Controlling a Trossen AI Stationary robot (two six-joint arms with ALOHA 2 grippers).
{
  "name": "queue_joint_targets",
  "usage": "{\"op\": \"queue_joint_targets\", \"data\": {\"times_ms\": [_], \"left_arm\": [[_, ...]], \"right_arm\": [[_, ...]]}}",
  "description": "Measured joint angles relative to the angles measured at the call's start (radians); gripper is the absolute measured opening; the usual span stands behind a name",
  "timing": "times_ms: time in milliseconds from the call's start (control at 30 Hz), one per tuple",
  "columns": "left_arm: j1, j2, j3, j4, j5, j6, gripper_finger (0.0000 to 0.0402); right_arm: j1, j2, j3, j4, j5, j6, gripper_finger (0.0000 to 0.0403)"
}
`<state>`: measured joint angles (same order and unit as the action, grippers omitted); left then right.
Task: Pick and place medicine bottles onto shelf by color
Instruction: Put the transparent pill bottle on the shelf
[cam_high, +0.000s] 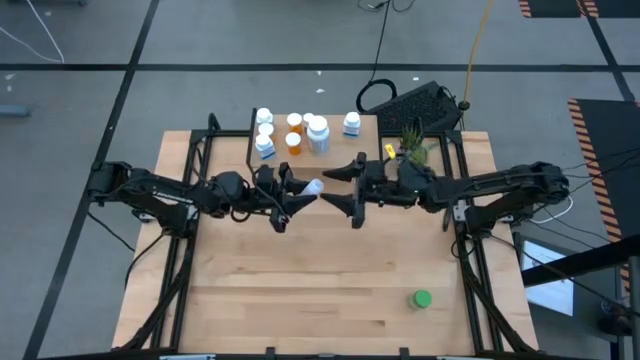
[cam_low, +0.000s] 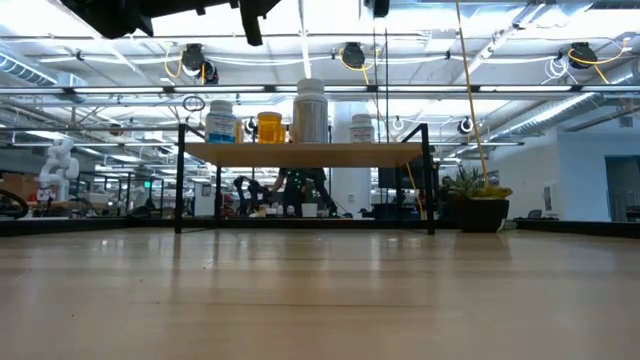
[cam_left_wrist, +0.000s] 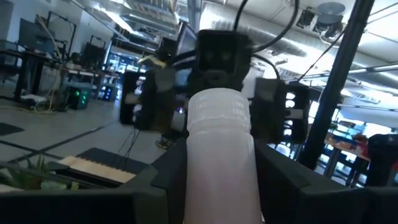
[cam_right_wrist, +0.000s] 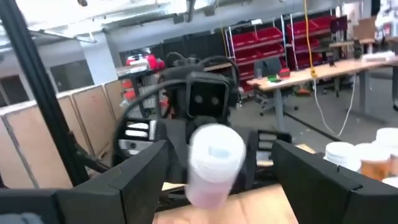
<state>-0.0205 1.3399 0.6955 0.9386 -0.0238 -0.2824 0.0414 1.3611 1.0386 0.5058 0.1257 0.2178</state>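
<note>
Bottles on the table's left: none loose there; the left arm comes in from that side, raised over the table's middle. Left gripper (cam_high: 291, 203) has its jaws clamped on a white bottle (cam_high: 310, 188), cap pointing toward the right arm. Left wrist view shows the same white bottle (cam_left_wrist: 221, 155) held between the two dark fingers (cam_left_wrist: 165, 177), the other gripper facing it close ahead.

Right gripper (cam_high: 345, 188) sits just beside the cap end, jaws spread wide either side of it, not yet touching as far as the high view tells. Right wrist view: the cap (cam_right_wrist: 214, 152) is centred between the open fingers (cam_right_wrist: 140, 174). Reads as a handover, left to right.

To do it well, judged from this: the right jaws should slide further along the body before closing, so the grip lands on the bottle wall and not just the cap rim. The left should hold firm until the right has clamped, then open. Keep the bottle level; a round body could twist if squeezed off-centre.

Shelf (cam_high: 345, 140) stands at the far edge, middle of the table. On it: blue-white bottles (cam_high: 264, 135) at its left, orange bottles (cam_high: 294, 132) next, a big white bottle (cam_high: 318, 135), then one more blue-white bottle (cam_high: 352, 124) at right. White likely goes beside the big white one; the gap there is tight, so lower straight down.

Further right: a potted plant (cam_high: 412, 145). Near front right, a green-capped bottle (cam_high: 422, 299) lies well apart, not yet shelved.
</note>
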Motion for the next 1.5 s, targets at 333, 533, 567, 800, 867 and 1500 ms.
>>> {"op": "queue_joint_targets", "data": {"times_ms": [333, 533, 567, 800, 867, 1500], "left_arm": [[0.000, 0.000, 0.004, 0.000, 0.000, 0.072, 0.0156], [-0.001, 0.000, 0.004, 0.000, 0.000, 0.075, 0.0154], [-0.001, 0.000, 0.004, 0.000, 0.000, 0.075, 0.0156], [0.000, -0.002, 0.004, -0.065, -0.009, 0.094, 0.0162], [0.000, -0.002, 0.004, -0.072, -0.031, 0.095, 0.0162], [0.014, 0.002, 0.004, -0.849, -0.215, -0.406, 0.0378]], "right_arm": [[-0.001, 0.092, 0.000, 0.140, -0.036, 0.058, 0.0280], [-0.002, 0.094, 0.000, 0.136, -0.051, 0.040, 0.0237], [-0.004, 0.094, 0.000, 0.135, -0.052, 0.033, 0.0225], [-0.028, 0.094, -0.002, 0.124, -0.061, 0.028, 0.0138], [-0.038, 0.094, -0.002, 0.116, -0.065, 0.028, 0.0122], [-0.207, 0.024, 0.000, -0.358, 0.104, -0.126, 0.0142]]}}
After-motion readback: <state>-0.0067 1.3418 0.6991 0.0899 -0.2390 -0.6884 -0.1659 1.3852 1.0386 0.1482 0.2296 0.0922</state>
